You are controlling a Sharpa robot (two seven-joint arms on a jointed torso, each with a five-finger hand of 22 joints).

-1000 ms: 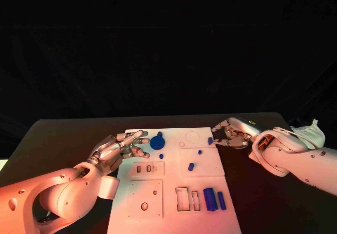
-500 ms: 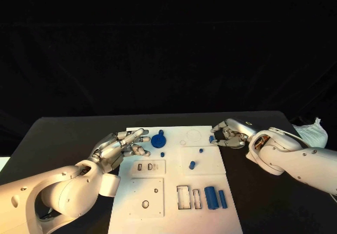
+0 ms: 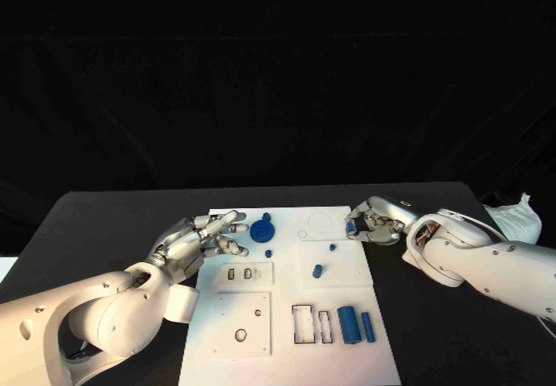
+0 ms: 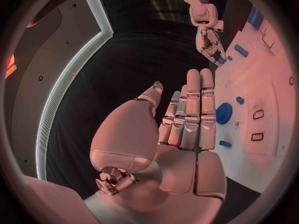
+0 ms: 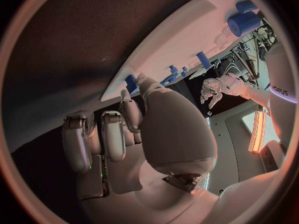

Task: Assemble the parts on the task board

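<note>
You've got the task board (image 3: 290,322) mid-table. Round part (image 3: 262,232) sits at 11 o'clock on it, two small parts (image 3: 316,272) near centre, two long parts (image 3: 348,326) side by side at 5. Left hand (image 3: 199,239) at board's 10, right hand (image 3: 369,223) at 1.

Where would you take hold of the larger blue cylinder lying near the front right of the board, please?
Grip the larger blue cylinder across its middle, coming straight down from above. It lies flat with its long axis running front to back, a slimmer blue bar close beside it, so the fingers should close on its two long sides.
</note>
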